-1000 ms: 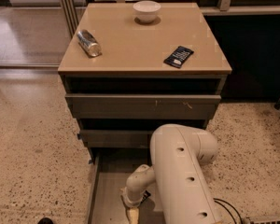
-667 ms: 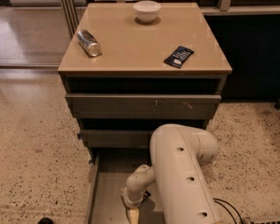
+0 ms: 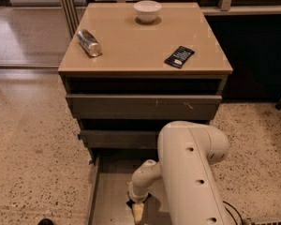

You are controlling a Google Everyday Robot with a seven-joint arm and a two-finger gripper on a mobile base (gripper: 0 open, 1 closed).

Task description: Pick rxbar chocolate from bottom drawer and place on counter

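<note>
1. Gripper (image 3: 137, 209) sits low in the bottom drawer (image 3: 102, 196), shifted a bit from a sec ago. You can't tell if it's got hold of anything.
2. Dark sliver touching it is prob. the rxbar chocolate (image 3: 144, 198), mostly hidden by the arm (image 3: 187, 172). No lift yet, and grasp unclear.
3. Counter (image 3: 131, 50): other black bar (image 3: 180, 56), can (image 3: 89, 43) & bowl (image 3: 147, 11) unmoved.

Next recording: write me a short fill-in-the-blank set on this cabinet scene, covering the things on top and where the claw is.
1. The shiny silver metal can lies on its ___ on the smooth tan counter.
2. The small round bowl at the counter's far edge is ___ in colour.
3. The robot's claw is down inside the open ___ grey-brown drawer.
Missing words: side; white; bottom.
</note>
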